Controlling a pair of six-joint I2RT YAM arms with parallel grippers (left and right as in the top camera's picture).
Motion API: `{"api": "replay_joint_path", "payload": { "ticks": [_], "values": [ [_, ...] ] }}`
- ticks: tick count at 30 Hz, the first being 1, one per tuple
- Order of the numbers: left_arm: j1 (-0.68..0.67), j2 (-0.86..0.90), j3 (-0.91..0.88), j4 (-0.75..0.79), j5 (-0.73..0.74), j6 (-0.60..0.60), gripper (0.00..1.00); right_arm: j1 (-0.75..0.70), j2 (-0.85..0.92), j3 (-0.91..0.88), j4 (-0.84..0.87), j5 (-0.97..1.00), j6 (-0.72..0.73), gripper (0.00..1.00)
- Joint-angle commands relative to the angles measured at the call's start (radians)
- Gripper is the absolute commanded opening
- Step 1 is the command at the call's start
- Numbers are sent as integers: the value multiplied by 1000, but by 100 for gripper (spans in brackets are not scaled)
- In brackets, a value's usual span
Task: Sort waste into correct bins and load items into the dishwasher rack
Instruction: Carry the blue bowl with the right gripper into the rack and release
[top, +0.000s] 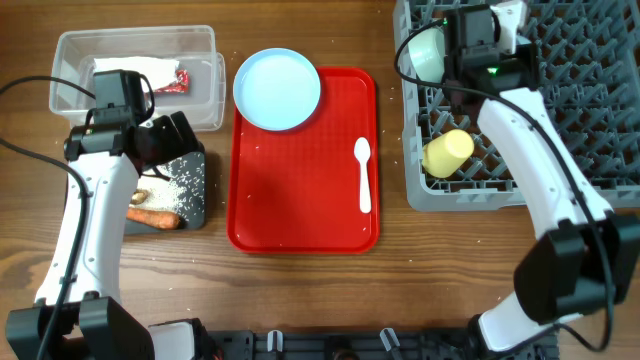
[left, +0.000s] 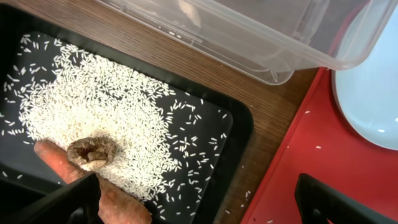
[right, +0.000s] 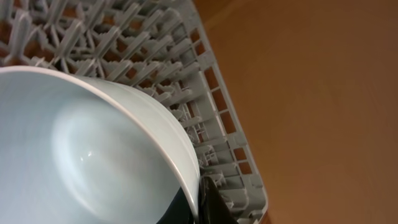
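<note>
My right tool (top: 446, 60) grips one mint green bowl (top: 428, 52) over the rack (top: 590, 90) holding one yellow cup (top: 447, 152), while my left tool (left: 199, 202) hangs wide above one carrot piece (left: 118, 204).

Overhead: bright, even, diffuse light from above. Soft shadows under both arms on the tabletop (top: 320, 290), plus a faint darker patch on the red tray (top: 300, 200). Sharp overall, maybe slight wide-angle bend at the edges.

Left wrist cam: rice (left: 106, 112) crisp. Clear tub (left: 280, 43) has pale reflections. Left fingers (left: 62, 202) dark and blurred at btm.

Right wrist cam: mint green bowl (right: 93, 155) v. close and soft, w/ a small highlight inside. Tabletop behind is out of focus, flat orange.
</note>
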Motion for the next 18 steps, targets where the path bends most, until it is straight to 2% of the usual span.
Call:
{"api": "replay_joint_path", "payload": {
  "ticks": [1,4,9,14,15,18],
  "values": [
    [4,-3,9,3,-13,-12,100,0,57,1,61,52,-142,4],
    [4,-3,9,3,-13,-12,100,-5,85,1,216,92,-227,4],
    [4,-3,9,3,-13,-12,100,-65,135,1,605,51,-377,4],
    [4,-3,9,3,-13,-12,100,-132,233,1,852,-8,-770,4],
    [4,-3,9,3,-13,-12,100,-145,284,1,900,-8,-894,4],
    [4,-3,9,3,-13,-12,100,-149,324,1,962,-17,-966,4]
  ]
}}
